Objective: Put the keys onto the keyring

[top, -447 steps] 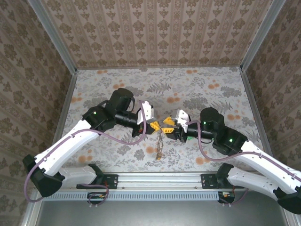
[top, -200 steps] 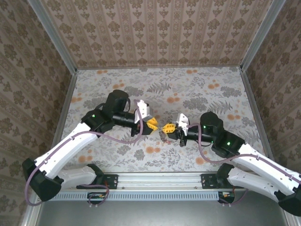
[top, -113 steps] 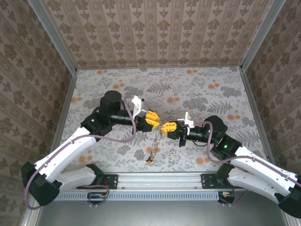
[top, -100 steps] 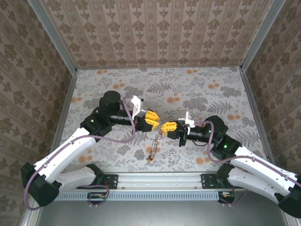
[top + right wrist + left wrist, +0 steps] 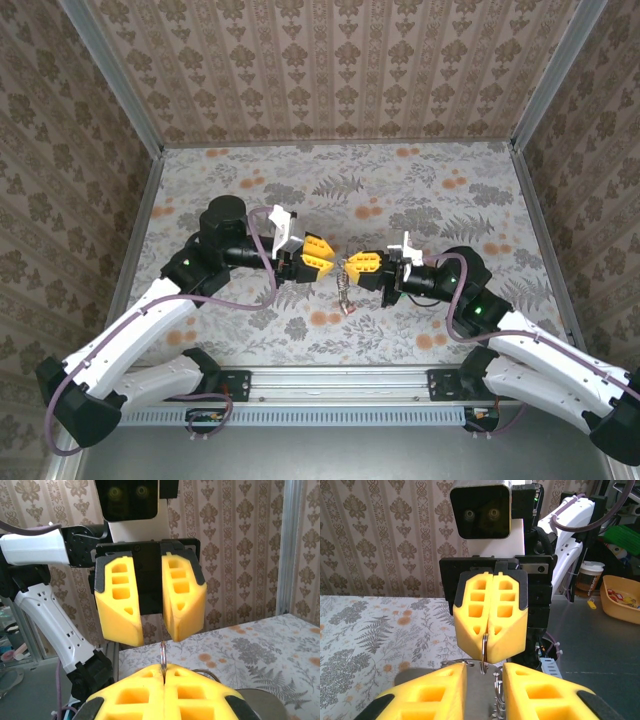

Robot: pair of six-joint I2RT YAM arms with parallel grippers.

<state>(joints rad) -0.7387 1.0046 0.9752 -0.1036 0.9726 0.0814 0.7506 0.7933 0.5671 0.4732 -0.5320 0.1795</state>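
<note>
Here, above the middle of the floral-patterned table [image 5: 420,190], the two arms meet tip to tip. The right gripper [image 5: 351,263] with yellow plastic fingers is closed tightly on the thin grey metal wire keyring [image 5: 163,656], which sticks out upright from between its fingertips. The left gripper [image 5: 327,264] stands just in front of it with its fingers a little apart, holding nothing. A small hanging metal bunch [image 5: 345,296] dangles under the right fingers; I cannot tell whether it is keys.

Arms reach inward, tips nearly meeting. Left end effector [image 5: 325,256] parted; right end effector [image 5: 352,263] clamped.
</note>
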